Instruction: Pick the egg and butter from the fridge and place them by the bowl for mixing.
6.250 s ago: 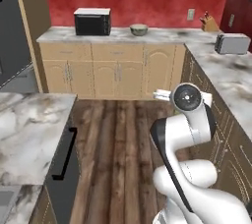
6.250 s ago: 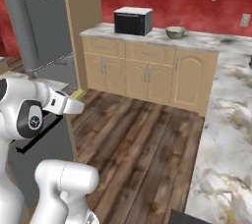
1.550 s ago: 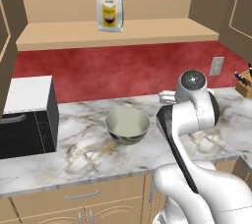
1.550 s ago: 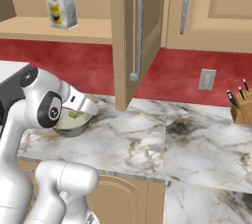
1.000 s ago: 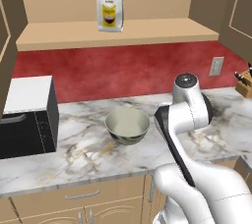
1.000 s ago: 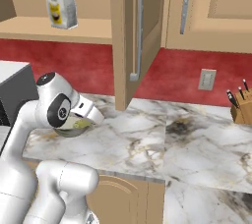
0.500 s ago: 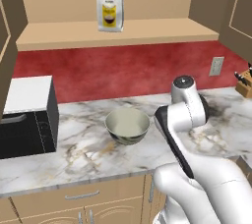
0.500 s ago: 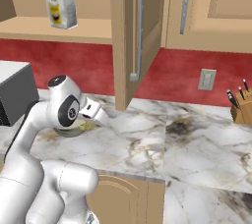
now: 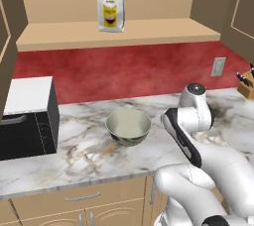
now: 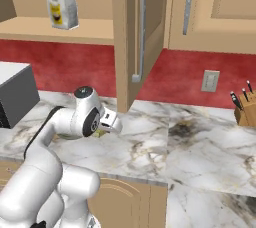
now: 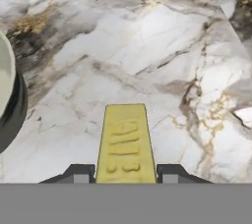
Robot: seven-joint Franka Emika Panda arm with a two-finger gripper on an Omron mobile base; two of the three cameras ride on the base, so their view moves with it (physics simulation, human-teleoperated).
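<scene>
Butter [image 11: 125, 142] in gripper [image 11: 126, 173], seemingly above counter [image 11: 162, 56]

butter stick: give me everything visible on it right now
The butter is a pale-yellow rectangular stick with faint raised markings on its top face, and it looks solid and intact. In the hand view it lies lengthwise away from the camera, clamped between the two dark fingers of the gripper, which press its near end from either side. It is over the marble counter, just right of the bowl. Whether its underside already rests on the counter cannot be told.
</scene>
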